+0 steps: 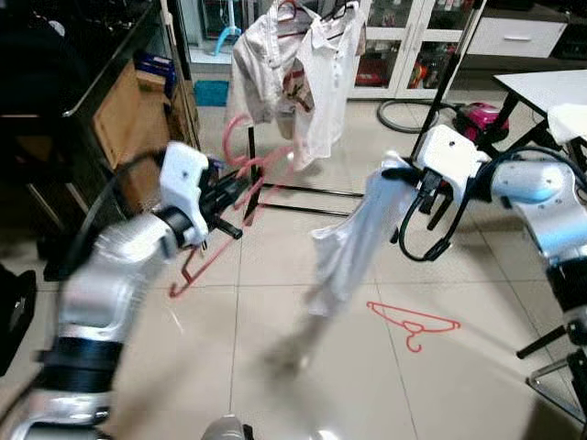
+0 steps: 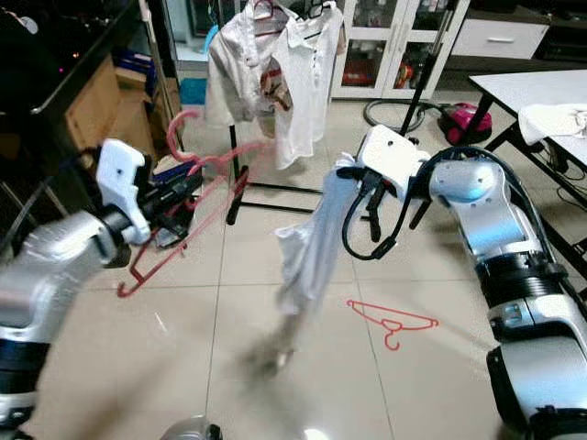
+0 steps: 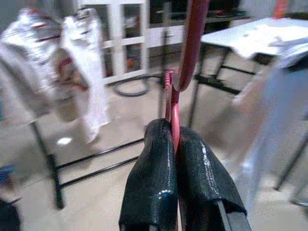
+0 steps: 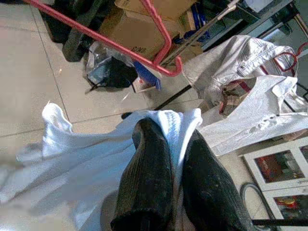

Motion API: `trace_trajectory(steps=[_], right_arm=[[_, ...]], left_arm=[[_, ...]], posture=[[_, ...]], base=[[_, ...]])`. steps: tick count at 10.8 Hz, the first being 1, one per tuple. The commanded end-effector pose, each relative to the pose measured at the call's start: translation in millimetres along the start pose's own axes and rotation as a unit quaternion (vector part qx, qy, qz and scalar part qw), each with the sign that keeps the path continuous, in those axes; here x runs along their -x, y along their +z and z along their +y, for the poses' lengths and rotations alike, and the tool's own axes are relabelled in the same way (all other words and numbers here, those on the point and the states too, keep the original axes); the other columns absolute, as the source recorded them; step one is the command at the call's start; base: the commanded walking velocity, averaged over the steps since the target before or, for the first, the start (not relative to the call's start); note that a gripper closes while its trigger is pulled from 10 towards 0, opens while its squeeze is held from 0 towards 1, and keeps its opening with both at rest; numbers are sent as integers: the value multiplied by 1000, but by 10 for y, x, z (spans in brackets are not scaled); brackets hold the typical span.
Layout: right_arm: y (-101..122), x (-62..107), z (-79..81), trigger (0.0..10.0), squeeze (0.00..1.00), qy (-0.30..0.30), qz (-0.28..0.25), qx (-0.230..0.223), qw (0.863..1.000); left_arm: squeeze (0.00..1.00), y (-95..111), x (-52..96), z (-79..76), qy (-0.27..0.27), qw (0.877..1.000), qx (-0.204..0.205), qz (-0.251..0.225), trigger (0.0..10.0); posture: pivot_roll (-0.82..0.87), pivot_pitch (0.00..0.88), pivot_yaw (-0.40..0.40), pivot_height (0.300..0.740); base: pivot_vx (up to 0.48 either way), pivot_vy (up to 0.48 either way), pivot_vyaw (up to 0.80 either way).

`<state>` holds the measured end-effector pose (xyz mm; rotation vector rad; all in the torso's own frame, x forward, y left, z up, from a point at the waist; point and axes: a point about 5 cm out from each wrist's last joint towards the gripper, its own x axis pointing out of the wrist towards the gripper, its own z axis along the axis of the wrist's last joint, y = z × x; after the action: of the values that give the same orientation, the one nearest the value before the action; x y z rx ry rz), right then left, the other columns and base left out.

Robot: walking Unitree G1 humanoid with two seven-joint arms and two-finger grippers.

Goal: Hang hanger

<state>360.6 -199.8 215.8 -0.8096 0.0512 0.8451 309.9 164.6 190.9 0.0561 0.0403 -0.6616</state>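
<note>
A: Entry, standing before the garment rack [image 1: 275, 188]. Left gripper [image 3: 177, 144] raised to the robot's left, fingers closed tight on the thin bar of the red hanger [image 1: 229, 215]; no gap visible around the bar in the left wrist view; hook end points up and toward the rack.

B: Right side?

A: Right gripper [image 4: 175, 144] pinched shut on a fold of the white garment [image 1: 353, 243]; the cloth hangs limp from the grip, its lower edge near the tiled floor [image 1: 275, 367]; it sits between the two arms, apart from the held hanger.

B: Risks?

A: Several; the hanger is held by a narrow bar, so it may pivot in the grip if its hook strikes the rack or the two hung shirts [image 1: 293, 73]; the garment is held by one pinch only, so a pull while threading the hanger could slip it free; its tail may drag.

B: Anything underfoot?

A: A second red hanger [image 1: 413, 323] lies on the tiles just beside the hanging cloth; a step forward could tread on it; frames are blurred, so fine alignment is uncertain.
</note>
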Motion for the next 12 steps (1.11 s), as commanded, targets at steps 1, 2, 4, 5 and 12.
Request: trace_trajectory(steps=[1, 2, 4, 5, 12], right_arm=[[64, 13, -78, 10000, 0, -9, -3, 23, 1000], [18, 0, -80, 10000, 0, -9, 8, 41, 999], [30, 7, -96, 10000, 0, -1, -2, 46, 999], [29, 21, -106, 10000, 0, 2, -5, 47, 999], [-169, 292, -317, 10000, 0, -17, 12, -6, 1000]], left_arm=[[0, 102, 16, -60, -34, 999, -3, -10, 10000], [0, 251, 148, -195, -130, 991, -11, -11, 10000], [0, 326, 293, -221, -200, 980, -12, 0, 10000], [0, 358, 333, -221, -223, 975, -11, 3, 10000], [0, 634, 540, -245, -292, 955, -51, 12, 10000]], posture=[[14, 0, -39, 740], [14, 0, -42, 740], [10, 0, -44, 740], [9, 0, -45, 740], [10, 0, -37, 740]], base=[[0, 0, 0], [0, 0, 0], [0, 0, 0], [0, 0, 0], [0, 0, 0]])
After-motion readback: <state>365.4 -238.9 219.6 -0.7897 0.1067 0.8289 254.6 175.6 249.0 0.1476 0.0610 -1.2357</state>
